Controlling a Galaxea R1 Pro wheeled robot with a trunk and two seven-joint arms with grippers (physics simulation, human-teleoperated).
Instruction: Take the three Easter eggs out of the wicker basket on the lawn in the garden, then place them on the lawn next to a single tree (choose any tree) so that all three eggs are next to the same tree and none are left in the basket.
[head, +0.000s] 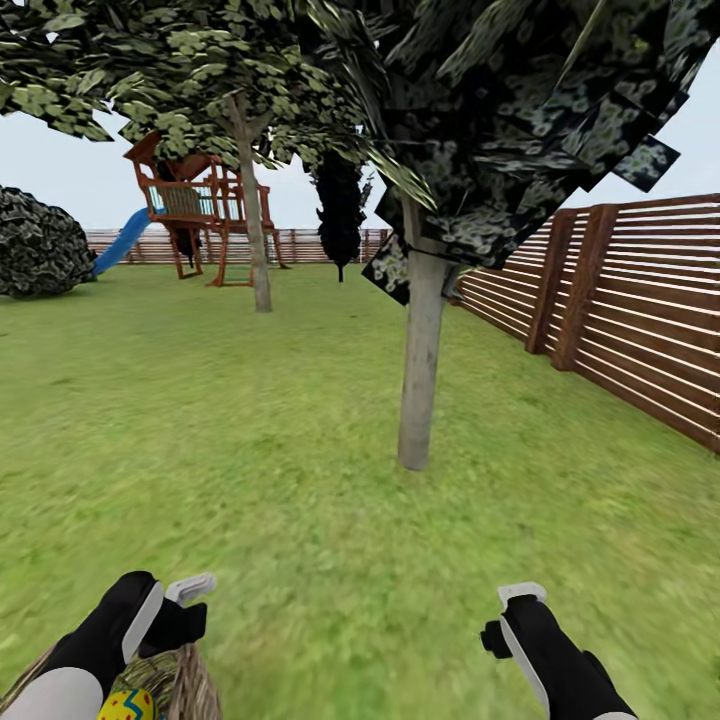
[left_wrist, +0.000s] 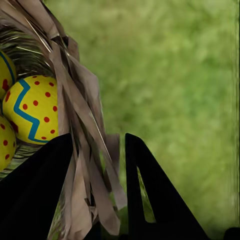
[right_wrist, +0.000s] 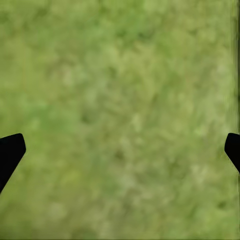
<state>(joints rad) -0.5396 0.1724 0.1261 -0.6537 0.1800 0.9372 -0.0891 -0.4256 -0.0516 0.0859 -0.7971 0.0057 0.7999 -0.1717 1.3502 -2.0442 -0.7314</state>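
The tree (head: 420, 370), with a slim pale trunk and a dark speckled crown, stands on the lawn (head: 300, 500) a short way ahead of me. My left gripper (head: 185, 600) is low at the left, shut on the wall of the brown wicker basket (head: 190, 685). In the left wrist view the woven rim (left_wrist: 80, 125) runs between the two fingers of the left gripper (left_wrist: 97, 150). Three yellow Easter eggs lie inside: one in full view (left_wrist: 32, 110) and two cut off by the frame edge (left_wrist: 4, 75) (left_wrist: 4, 142). An egg (head: 125, 705) also peeks out in the head view. My right gripper (head: 515, 610) (right_wrist: 120, 145) hangs open over bare grass.
A dark slatted fence (head: 620, 300) runs along the right. Farther back are a second tree (head: 255, 230), a narrow black columnar tree (head: 340, 215), a wooden playset (head: 195, 210) with a blue slide, and a dark bush (head: 40, 245) at the left.
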